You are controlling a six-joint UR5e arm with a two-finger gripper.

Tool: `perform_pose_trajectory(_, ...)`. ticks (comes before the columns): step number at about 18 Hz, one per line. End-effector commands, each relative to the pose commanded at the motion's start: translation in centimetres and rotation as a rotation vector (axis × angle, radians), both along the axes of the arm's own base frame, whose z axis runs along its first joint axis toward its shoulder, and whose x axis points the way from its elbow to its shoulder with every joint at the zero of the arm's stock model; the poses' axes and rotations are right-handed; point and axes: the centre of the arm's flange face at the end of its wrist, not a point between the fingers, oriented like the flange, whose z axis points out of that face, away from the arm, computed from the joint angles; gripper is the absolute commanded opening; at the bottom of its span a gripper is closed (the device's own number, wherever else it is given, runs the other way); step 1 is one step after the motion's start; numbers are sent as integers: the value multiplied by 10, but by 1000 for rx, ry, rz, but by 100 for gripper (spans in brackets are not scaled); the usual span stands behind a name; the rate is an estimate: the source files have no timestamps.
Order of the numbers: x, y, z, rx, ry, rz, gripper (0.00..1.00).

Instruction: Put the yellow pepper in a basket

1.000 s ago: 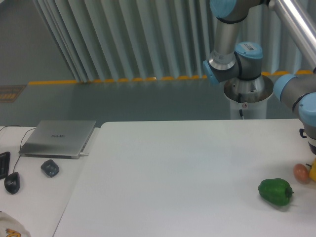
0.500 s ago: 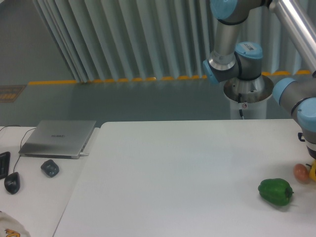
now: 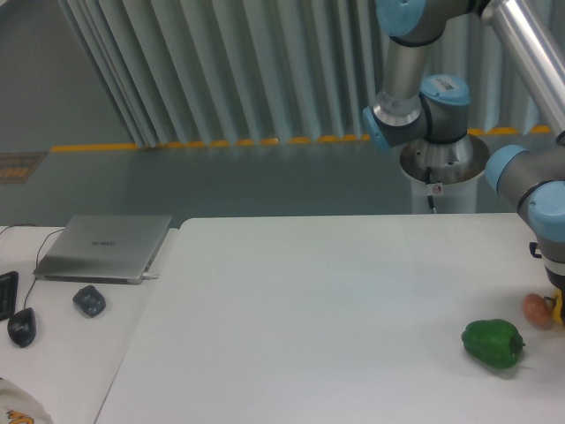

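the yellow pepper (image 3: 560,309) is a sliver at the right edge; the hand lies partly beyond it.

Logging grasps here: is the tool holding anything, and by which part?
Cannot be told: the tool is partly out of frame at the right edge, where only a sliver of the glossy yellow pepper shows.

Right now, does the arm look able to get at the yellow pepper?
Probably yes. The arm's wrist hangs right above the yellow pepper at the frame's right edge, and nothing shows between them. The orange-brown egg-shaped thing sits close beside it. The gripper itself is partly out of view.
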Motion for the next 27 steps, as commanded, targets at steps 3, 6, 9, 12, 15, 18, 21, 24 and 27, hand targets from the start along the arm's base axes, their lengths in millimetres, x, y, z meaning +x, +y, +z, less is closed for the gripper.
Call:
perform_pose_trajectory(3, -11, 3, 50, 91, 54, 8, 30)
perform_pose_trajectory(6, -20, -6, 74, 165, 65, 33, 30)
perform_pose_trajectory(9, -36, -22, 104, 241, 88, 72, 32)
perform_pose_trajectory(12, -55, -43, 113, 327, 72, 145, 33)
perform_pose_trajectory(15, -75, -71, 117, 395, 52, 198, 33)
perform_pose_trajectory(18, -97, -92, 112, 471, 39, 241, 34)
perform_pose_trajectory(21, -114, -100, 102, 494, 76, 274, 34)
perform_pose_trajectory(24, -126, -105, 92, 517, 91, 302, 41)
perform_pose_trajectory(27, -132, -105, 87, 527, 106, 309, 50)
